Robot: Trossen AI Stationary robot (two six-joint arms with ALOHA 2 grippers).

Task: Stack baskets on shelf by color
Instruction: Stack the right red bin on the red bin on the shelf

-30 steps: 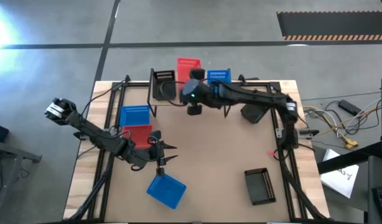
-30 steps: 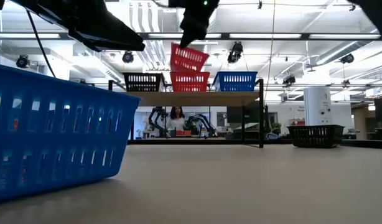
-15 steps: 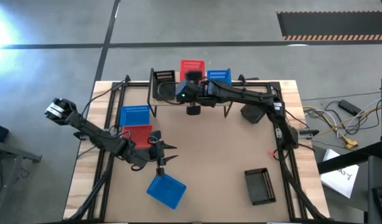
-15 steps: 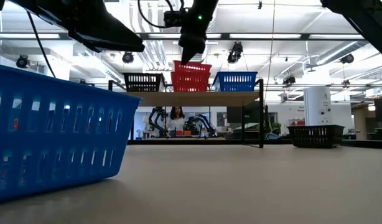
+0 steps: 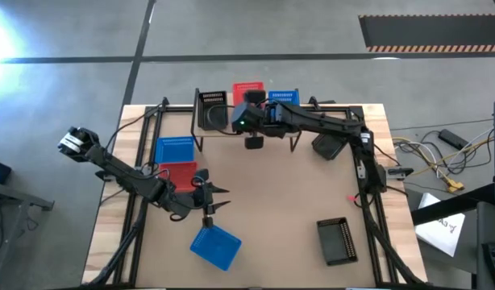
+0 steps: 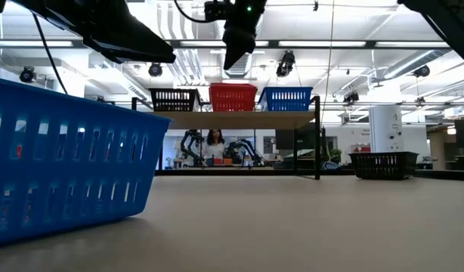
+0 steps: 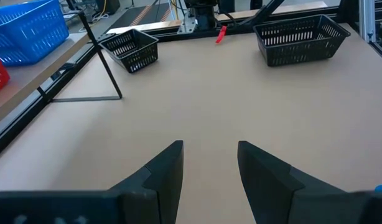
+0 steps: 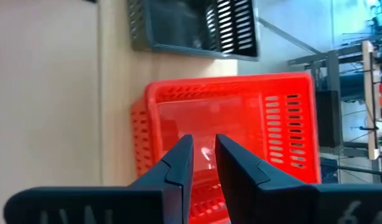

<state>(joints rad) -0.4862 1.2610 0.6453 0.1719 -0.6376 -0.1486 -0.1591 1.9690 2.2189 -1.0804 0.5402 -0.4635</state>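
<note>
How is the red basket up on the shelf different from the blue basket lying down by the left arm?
The red basket sits on the shelf, squared between a black basket and another blue one. The blue basket lies on the table, alone and turned at an angle. The right hand hangs just above the red one; the left hand is beside the blue one. Both have the same slotted shape.

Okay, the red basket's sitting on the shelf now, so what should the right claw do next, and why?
Probably close the right claw on the red basket again and shift it, as it still sticks out past the back of the shelf. The red basket sits level on the shelf between the black basket and the blue basket, and the claw hangs above it, holding nothing.
</note>
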